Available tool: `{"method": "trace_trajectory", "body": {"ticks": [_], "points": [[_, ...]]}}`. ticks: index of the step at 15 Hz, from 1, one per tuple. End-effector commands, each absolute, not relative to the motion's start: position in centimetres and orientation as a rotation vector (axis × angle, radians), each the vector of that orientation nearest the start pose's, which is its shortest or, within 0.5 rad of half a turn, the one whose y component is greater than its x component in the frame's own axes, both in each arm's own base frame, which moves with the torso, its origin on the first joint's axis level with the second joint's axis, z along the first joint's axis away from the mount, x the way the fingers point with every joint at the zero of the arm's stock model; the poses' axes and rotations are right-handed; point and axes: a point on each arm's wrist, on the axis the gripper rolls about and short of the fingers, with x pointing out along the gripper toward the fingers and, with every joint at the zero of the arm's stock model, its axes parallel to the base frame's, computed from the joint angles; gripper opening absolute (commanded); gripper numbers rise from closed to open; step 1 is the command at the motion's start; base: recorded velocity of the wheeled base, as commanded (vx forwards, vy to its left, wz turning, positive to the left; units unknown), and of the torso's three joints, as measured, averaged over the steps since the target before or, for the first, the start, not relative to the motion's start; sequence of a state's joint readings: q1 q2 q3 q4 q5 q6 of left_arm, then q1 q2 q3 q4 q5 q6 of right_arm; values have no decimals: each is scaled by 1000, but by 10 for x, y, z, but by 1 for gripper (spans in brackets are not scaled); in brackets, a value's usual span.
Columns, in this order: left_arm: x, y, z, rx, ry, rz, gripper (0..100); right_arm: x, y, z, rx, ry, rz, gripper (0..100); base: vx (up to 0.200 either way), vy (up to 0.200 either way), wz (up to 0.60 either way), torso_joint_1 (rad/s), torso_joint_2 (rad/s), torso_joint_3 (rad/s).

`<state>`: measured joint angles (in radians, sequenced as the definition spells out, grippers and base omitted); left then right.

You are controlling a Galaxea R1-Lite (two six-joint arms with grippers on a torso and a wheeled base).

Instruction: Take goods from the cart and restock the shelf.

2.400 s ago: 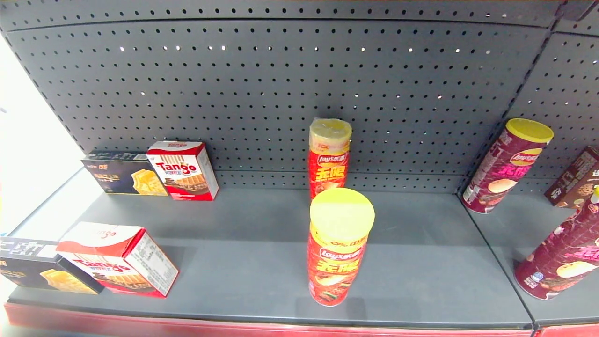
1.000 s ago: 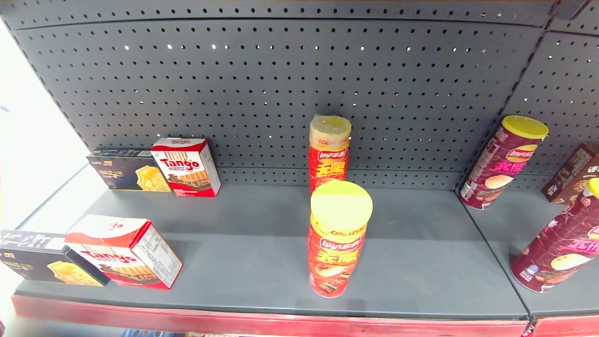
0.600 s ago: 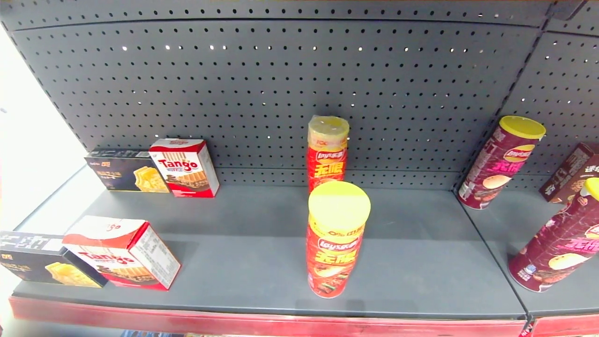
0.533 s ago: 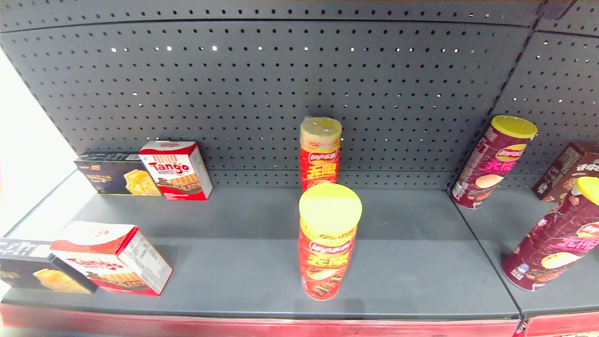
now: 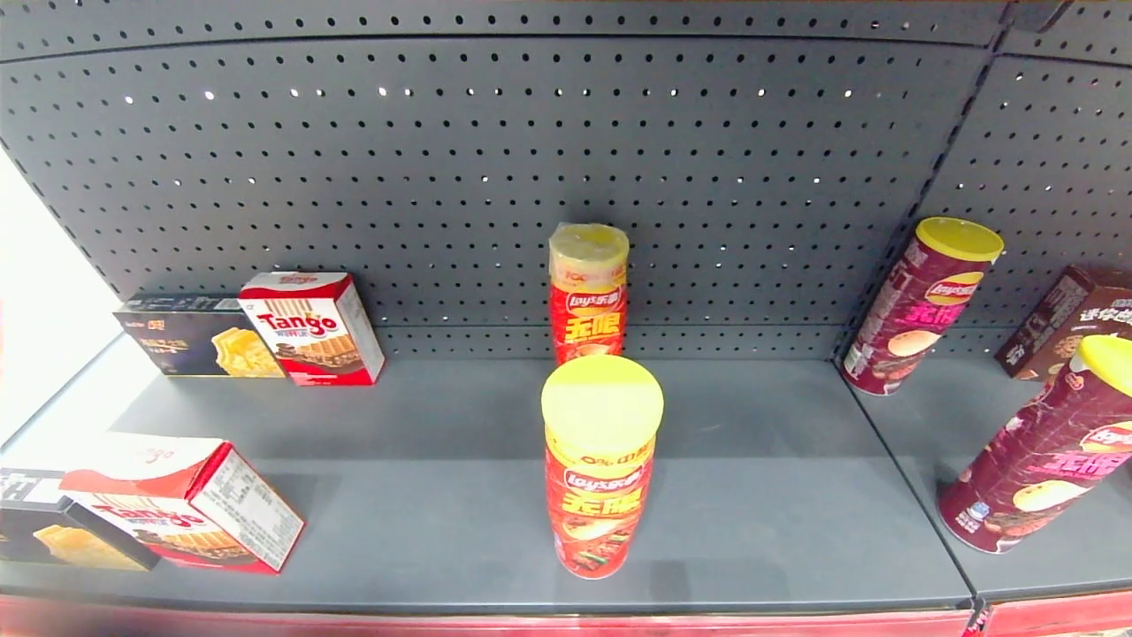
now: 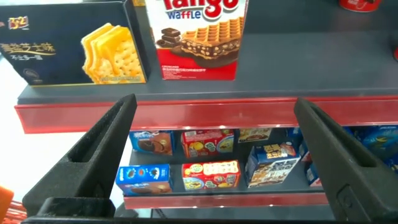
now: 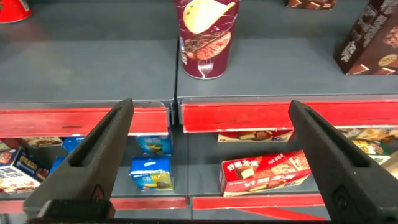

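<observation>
The grey shelf carries two red chip cans, one at the front and one at the back panel. Two wafer boxes and two black cracker boxes stand at its left. My left gripper is open and empty, level with the shelf's red front lip, below a wafer box. My right gripper is open and empty too, facing the red lip below a maroon chip can.
Two maroon cans and a brown box stand on the neighbouring shelf section to the right. Bare shelf lies on both sides of the red cans. Small snack boxes fill the lower shelf.
The whole head picture has slid a little to the left, so the camera moved. The goods on the shelf keep their places.
</observation>
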<state>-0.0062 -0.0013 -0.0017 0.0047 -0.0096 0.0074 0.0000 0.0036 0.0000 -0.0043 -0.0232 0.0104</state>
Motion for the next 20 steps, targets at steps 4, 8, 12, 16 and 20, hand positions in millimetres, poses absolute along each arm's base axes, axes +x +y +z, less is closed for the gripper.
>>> {"method": "trace_trajectory", "body": {"ticks": [4,8,12,16,20], "points": [[-23,0,75,12,3,-18,100,-22,0,76,11,1,-25,100,0,0,0,0,0,0],[-23,0,75,8,3,-17,100,-22,-1,76,11,1,-23,100,-150,0,0,4,-2,2],[-23,0,75,11,3,-17,100,-22,-1,76,11,1,-23,100,0,0,0,0,0,0],[-23,0,75,8,3,-15,100,-22,-1,76,11,1,-23,100,0,0,0,0,0,0],[-23,0,75,11,3,-18,100,-22,0,76,11,1,-21,100,0,0,0,0,0,0]]}}
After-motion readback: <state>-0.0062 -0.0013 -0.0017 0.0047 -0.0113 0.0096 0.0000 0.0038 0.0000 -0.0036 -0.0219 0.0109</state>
